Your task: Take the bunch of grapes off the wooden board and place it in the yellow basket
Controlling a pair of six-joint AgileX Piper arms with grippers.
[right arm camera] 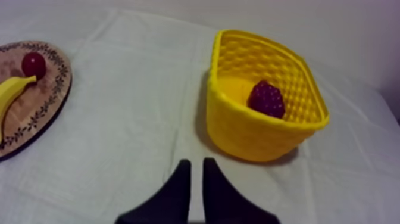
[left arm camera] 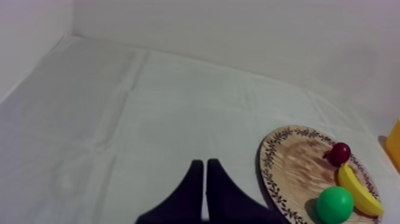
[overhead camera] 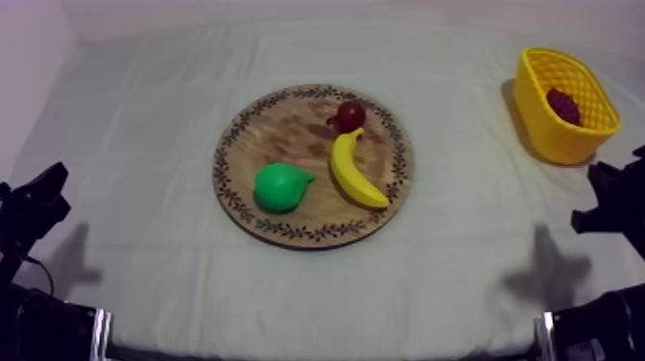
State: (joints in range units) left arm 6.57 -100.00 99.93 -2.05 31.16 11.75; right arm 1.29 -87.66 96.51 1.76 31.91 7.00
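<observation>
One grape bunch [right arm camera: 266, 99] in basket [right arm camera: 250, 140], three fruits [overhead camera: 279, 186] on board [overhead camera: 288, 130]

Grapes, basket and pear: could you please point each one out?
bunch of grapes [right arm camera: 266, 99], right wrist view, middle of bunch
yellow basket [right arm camera: 250, 134], right wrist view, near wall
pear [overhead camera: 280, 186], top view, green body
</observation>
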